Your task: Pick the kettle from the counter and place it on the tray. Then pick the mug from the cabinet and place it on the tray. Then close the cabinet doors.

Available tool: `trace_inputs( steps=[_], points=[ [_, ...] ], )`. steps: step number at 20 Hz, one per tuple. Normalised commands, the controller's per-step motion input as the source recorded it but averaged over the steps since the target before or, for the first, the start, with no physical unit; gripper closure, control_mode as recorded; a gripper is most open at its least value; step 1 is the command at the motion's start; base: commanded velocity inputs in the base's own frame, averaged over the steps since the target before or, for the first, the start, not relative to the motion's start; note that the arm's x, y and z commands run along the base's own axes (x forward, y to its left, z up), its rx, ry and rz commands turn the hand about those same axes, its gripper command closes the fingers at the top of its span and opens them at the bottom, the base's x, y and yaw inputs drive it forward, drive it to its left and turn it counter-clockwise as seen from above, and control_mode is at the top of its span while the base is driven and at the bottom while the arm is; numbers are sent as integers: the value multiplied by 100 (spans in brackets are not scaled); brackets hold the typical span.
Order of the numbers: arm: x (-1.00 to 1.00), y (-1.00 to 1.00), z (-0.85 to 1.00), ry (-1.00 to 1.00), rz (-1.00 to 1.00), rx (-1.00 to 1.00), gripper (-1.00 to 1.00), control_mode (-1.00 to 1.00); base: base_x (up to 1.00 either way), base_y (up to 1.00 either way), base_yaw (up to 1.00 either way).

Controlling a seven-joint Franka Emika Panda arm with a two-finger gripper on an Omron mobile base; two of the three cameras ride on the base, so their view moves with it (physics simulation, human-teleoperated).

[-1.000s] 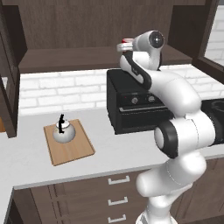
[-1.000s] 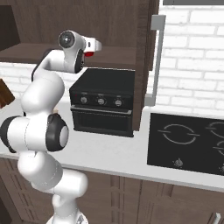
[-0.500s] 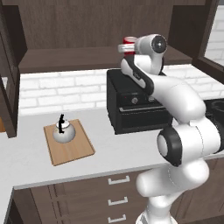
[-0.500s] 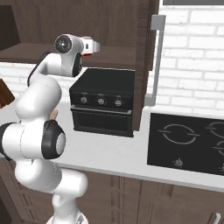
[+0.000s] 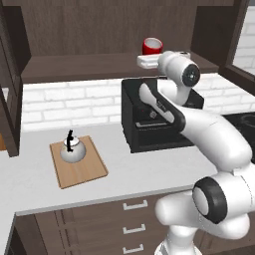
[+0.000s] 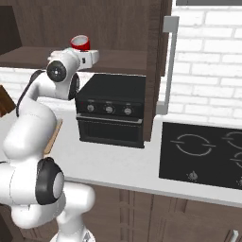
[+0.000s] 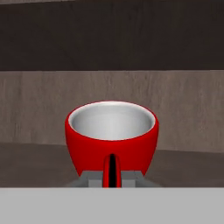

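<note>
Gripper (image 7: 112, 178) closed on handle of mug (image 7: 112, 135), mug upright directly ahead of it, handle facing gripper, at cabinet (image 5: 99, 30) shelf level; contact with shelf not discernible. Kettle (image 5: 72, 150) on tray (image 5: 79, 163), on worktop (image 5: 30, 174) well below and left of gripper.

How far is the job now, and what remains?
Done: the kettle sits on the tray. In hand: the gripper, jaws shut on the handle of the mug, at the cabinet shelf. Left: carry the mug to the tray, then close the cabinet doors.
</note>
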Motion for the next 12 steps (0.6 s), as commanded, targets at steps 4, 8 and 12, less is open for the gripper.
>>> trace_inputs(
  steps=[4, 8, 12],
  points=[
    [-88, 0, 4, -11, 19, 0, 100, -100, 0, 0, 0],
    [-85, 5, 1, -2, 24, 0, 100, -100, 0, 0, 0],
    [-80, 18, -6, 0, 29, 0, 100, -100, 0, 0, 0]
  ],
)
